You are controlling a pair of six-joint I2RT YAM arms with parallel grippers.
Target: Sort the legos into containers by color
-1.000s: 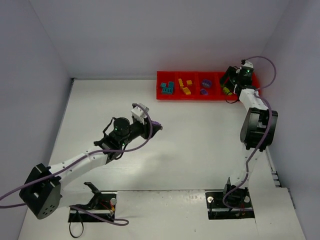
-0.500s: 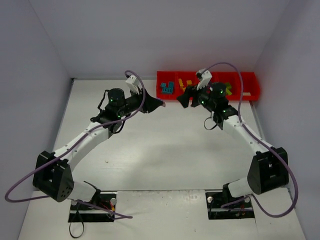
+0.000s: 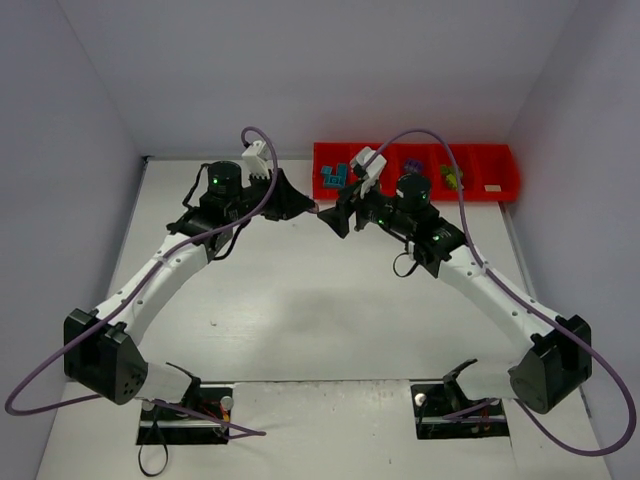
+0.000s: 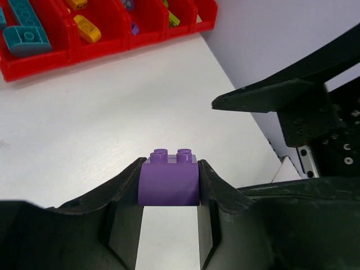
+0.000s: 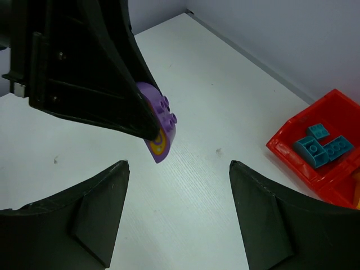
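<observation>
My left gripper [image 4: 169, 181] is shut on a purple brick [image 4: 169, 177], studs pointing away, held above the white table. The same purple brick [image 5: 160, 132] shows a yellow mark on its side in the right wrist view. My right gripper [image 5: 179, 164] stands open just in front of it, with nothing between its fingers. In the top view the left gripper [image 3: 308, 208] and the right gripper [image 3: 335, 218] meet tip to tip just before the red tray [image 3: 505, 160]. Teal bricks [image 3: 335, 177], yellow bricks [image 4: 87, 29] and an olive green brick [image 3: 450, 178] lie in separate compartments.
The tray's front wall [image 4: 34, 64] runs along the table's back edge, near the grey back wall. A small white item [image 3: 492, 186] lies in the rightmost compartment. Purple cables arch above both arms. Grey side walls close in the table left and right.
The left arm carried the purple brick up towards the tray. The right arm swung from the tray's right end to the middle, facing the left gripper, its jaws slightly wider.
</observation>
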